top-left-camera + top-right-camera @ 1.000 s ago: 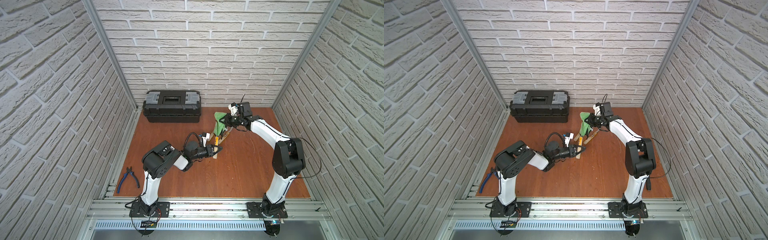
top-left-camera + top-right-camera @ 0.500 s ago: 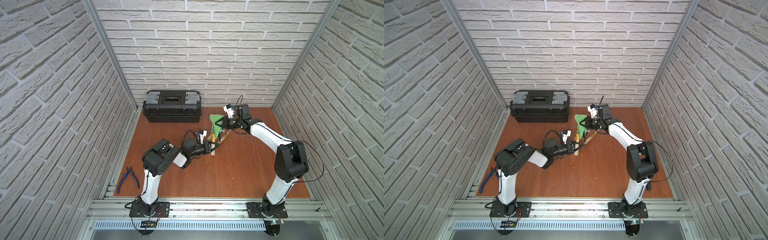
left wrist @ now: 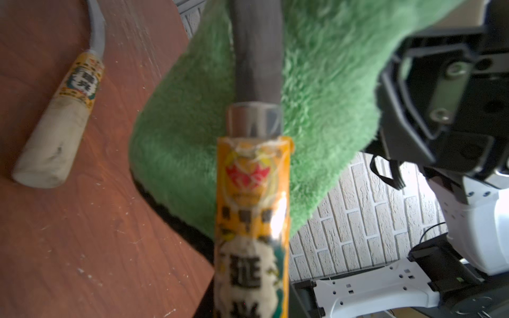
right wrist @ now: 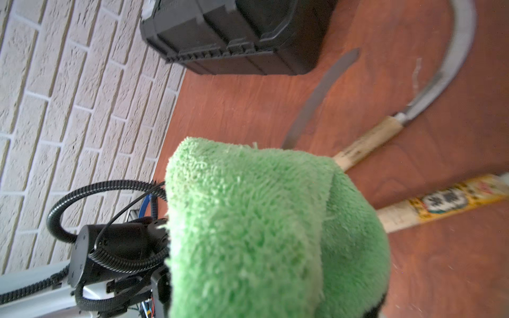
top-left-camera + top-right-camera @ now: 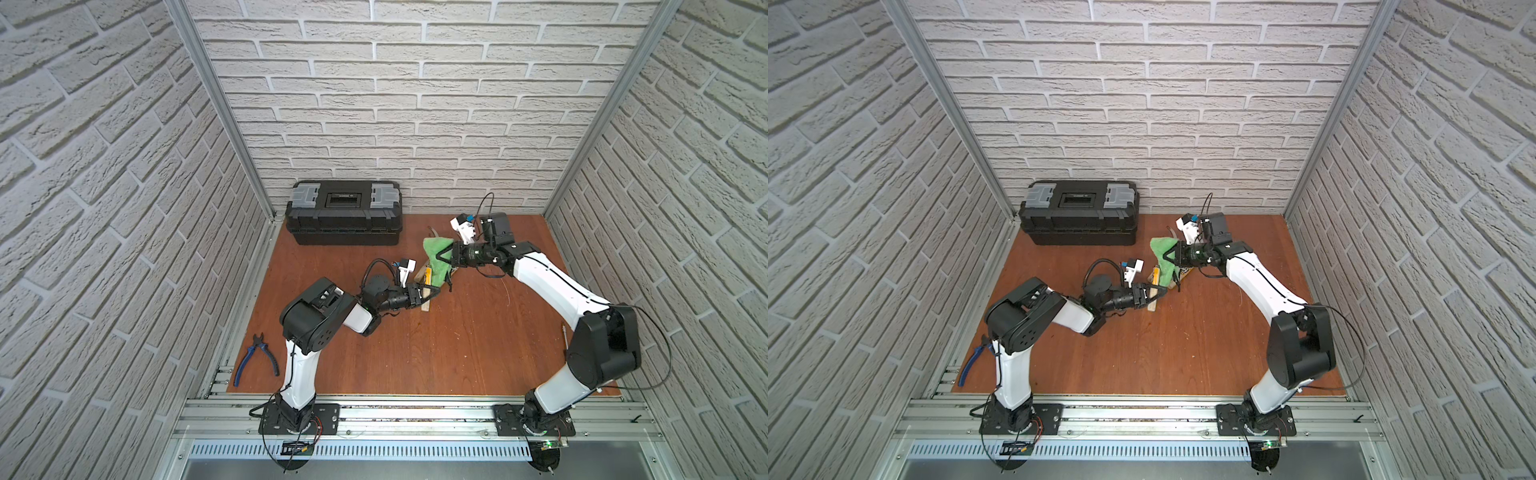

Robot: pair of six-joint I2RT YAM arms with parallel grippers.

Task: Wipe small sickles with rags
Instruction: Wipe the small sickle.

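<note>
Now, in both top views, the green fluffy cloth (image 5: 436, 253) has slid a little since 1 second ago, and the left gripper (image 5: 430, 292) has crept nearer the black plastic toolbox (image 5: 345, 216). I think a wiping stroke is going on. The left gripper squeezes the small grey-bladed sickle with the yellow-labelled wooden handle (image 5: 428, 276). The right gripper (image 5: 446, 255) pinches the cloth, beside the toolbox.

In the left wrist view, the sickle's grey blade (image 3: 257, 55) runs straight into the cloth.

In the right wrist view, the blade tip (image 4: 322, 96) pokes out toward the toolbox, handle end away. A plain-handled sickle (image 4: 366, 143) and a second labelled sickle (image 4: 440, 203) lie nearby.
</note>
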